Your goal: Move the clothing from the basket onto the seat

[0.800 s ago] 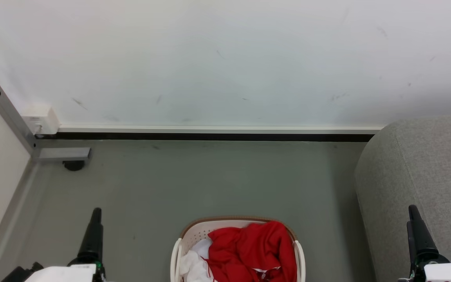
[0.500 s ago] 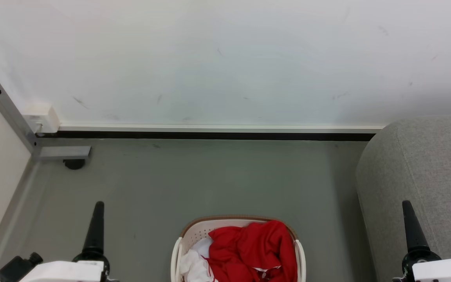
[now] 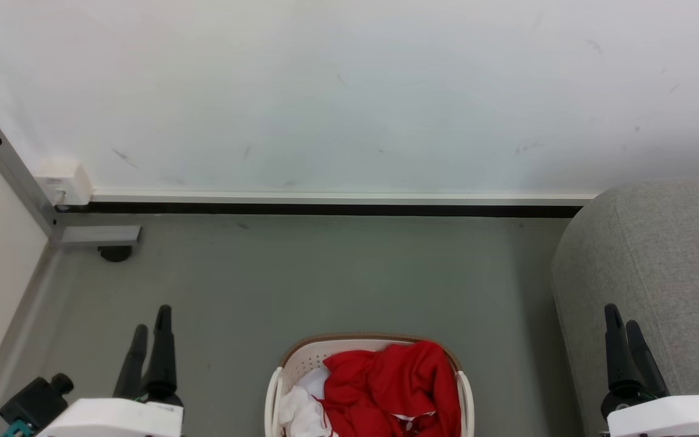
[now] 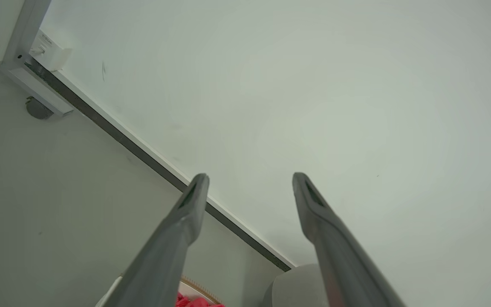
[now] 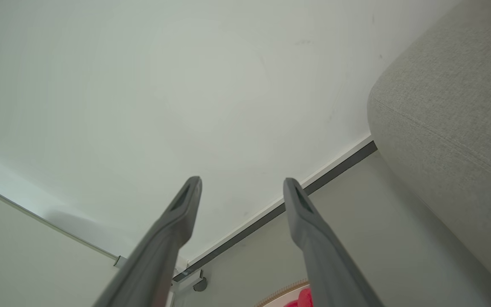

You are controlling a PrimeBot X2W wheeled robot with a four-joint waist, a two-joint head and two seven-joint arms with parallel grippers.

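Field notes, both arms up.

Left gripper (image 3: 151, 318), lower left of the head view: my two dark fingers stand parted, nothing between them. The left wrist view shows the gap plainly (image 4: 249, 177), with bare wall behind it.

Right gripper (image 3: 622, 315), lower right: also parted and empty, and the same in the right wrist view (image 5: 242, 180).

The soft bright red fabric clothing (image 3: 392, 388) lies heaped in the small white perforated plastic basket with the brown rim (image 3: 355, 337), at the bottom centre of the frame on the grey floor (image 3: 325, 273).

The relation that matters: all my fingers point up the frame toward the wall, while the clothing sits between the two grippers and lower in the frame than any fingertip. Either arm must swing inward and tip down to reach it. The left looks a shade nearer the basket (not by much). The right stands just in front of the large grey woven sofa seat (image 3: 665, 267), which fills the right edge, so I judge it better placed for the carry.

The frame's bottom edge cuts the basket off, so I cannot tell its long axis.

Counts:
- One basket.
- One seat.
- Two grippers, four fingers.
- One red heap, with white cloth (image 3: 304, 406) at its lower left. I cannot tell how many garments that makes.
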